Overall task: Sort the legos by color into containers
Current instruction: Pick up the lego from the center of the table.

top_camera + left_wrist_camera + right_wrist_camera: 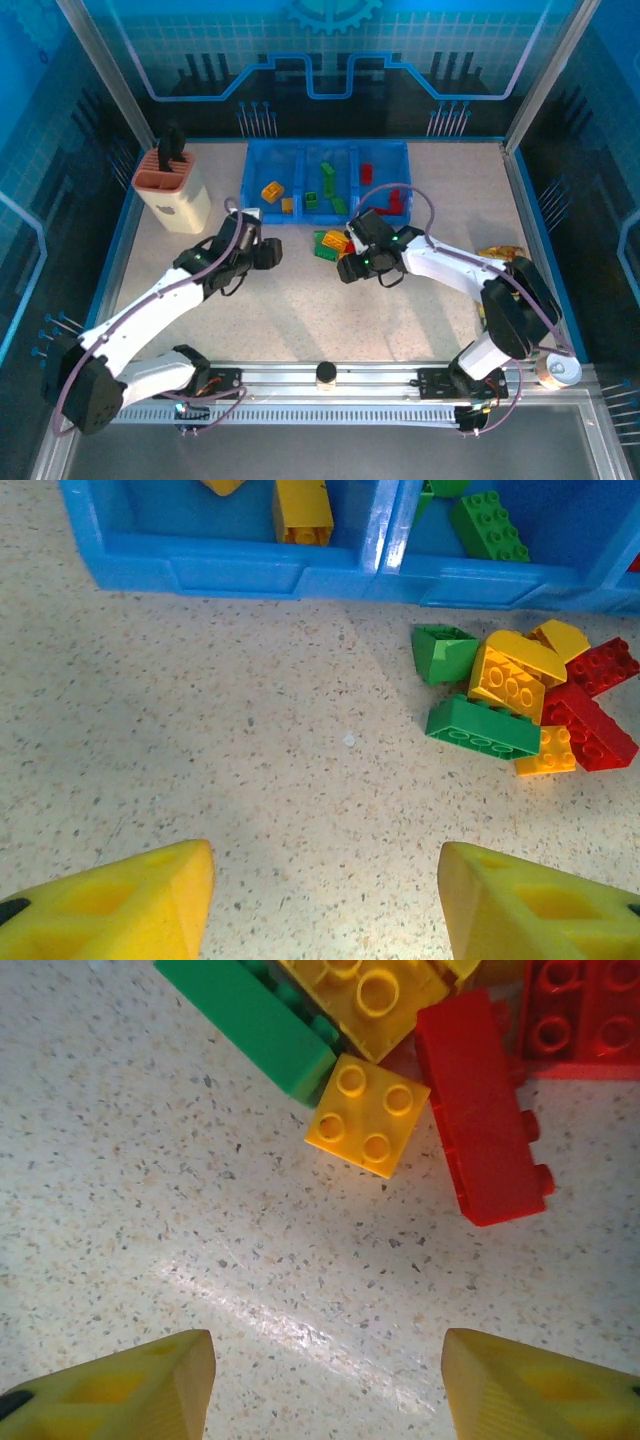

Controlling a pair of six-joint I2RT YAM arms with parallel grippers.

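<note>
The blue three-bin tray (390, 150) sits at the back of the table, holding yellow bricks (272, 190) on the left, green bricks (326, 185) in the middle and red bricks (366, 173) on the right. A loose pile of legos (330, 243) lies just in front of it. In the left wrist view the pile (520, 695) is up to the right, and my left gripper (325, 900) is open over bare table. My right gripper (328, 1385) is open just short of a yellow 2x2 brick (366, 1112), a red brick (480, 1110) and a green brick (250, 1020).
A beige holder with a terracotta top (172, 190) stands at the back left. A snack packet (500, 252) lies at the right edge, and a can (557, 370) stands by the right arm's base. The tray's front wall (240, 575) runs ahead of the left gripper.
</note>
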